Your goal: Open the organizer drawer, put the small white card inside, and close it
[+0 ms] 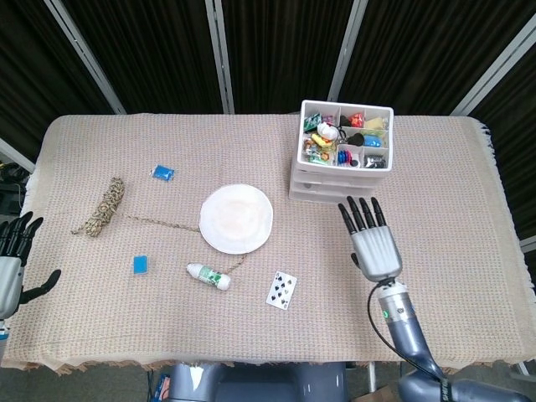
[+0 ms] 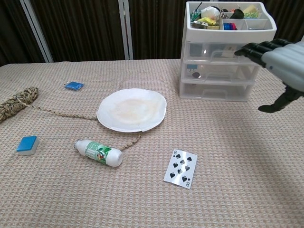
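Note:
The white organizer (image 1: 339, 163) (image 2: 227, 52) stands at the back right with three clear drawers, all closed, and a tray of small items on top. The small white card (image 1: 282, 290) (image 2: 181, 168), a playing card, lies face up near the front of the table. My right hand (image 1: 372, 240) (image 2: 280, 61) is open with fingers extended, held in front of and to the right of the organizer, touching nothing. My left hand (image 1: 12, 260) is open at the far left edge, off the table.
A white plate (image 1: 236, 218) (image 2: 132, 109) sits mid-table with a small bottle (image 1: 209, 276) (image 2: 99, 152) in front of it. A coiled rope (image 1: 102, 206) trails a cord toward the plate. A blue block and a small blue packet lie on the left.

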Robot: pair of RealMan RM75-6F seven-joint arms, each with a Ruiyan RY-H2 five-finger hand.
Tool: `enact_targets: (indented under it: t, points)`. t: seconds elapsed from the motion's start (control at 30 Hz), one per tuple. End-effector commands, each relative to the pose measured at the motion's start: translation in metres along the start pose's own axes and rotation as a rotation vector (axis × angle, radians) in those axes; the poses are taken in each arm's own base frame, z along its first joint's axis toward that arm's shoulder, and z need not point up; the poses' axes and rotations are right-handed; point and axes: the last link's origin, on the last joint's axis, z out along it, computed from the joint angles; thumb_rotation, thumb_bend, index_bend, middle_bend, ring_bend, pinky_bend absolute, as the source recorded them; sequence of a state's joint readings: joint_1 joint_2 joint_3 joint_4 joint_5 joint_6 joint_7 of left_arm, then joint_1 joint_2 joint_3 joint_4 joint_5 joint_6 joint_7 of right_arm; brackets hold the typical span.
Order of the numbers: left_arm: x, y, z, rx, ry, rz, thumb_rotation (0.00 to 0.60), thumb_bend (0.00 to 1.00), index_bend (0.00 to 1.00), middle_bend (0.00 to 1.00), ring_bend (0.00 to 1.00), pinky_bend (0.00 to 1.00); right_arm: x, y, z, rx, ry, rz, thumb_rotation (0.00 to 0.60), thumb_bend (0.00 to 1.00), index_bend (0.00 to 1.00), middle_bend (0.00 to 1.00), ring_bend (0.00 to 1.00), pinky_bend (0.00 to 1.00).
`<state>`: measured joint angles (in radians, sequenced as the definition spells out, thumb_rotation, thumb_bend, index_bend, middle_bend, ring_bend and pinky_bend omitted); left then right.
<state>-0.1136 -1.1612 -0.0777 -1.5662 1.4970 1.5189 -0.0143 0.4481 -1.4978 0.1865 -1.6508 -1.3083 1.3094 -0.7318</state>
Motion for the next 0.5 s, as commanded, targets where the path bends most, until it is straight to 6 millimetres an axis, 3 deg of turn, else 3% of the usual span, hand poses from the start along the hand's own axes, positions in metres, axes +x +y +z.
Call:
enact_targets:
  t: [0.03, 0.27, 0.5]
  points:
    - [0.0, 0.0, 0.0, -0.001, -0.003, 0.008, 0.6, 0.28, 0.02, 0.0, 0.0, 0.0, 0.02, 0.046, -0.047, -0.082, -0.063, 0.189, 0.6, 0.05, 0.0, 0.0, 0.0, 0.0]
    - [-0.001, 0.0, -0.001, -0.011, -0.016, 0.03, 0.6, 0.23, 0.02, 0.0, 0.0, 0.0, 0.026, 0.087, -0.101, -0.127, -0.088, 0.229, 0.6, 0.03, 0.0, 0.0, 0.0, 0.0]
    - [-0.002, 0.0, -0.002, -0.011, -0.03, 0.06, 0.6, 0.23, 0.02, 0.0, 0.0, 0.0, 0.016, 0.104, -0.12, -0.16, -0.097, 0.24, 0.6, 0.02, 0.0, 0.0, 0.0, 0.0]
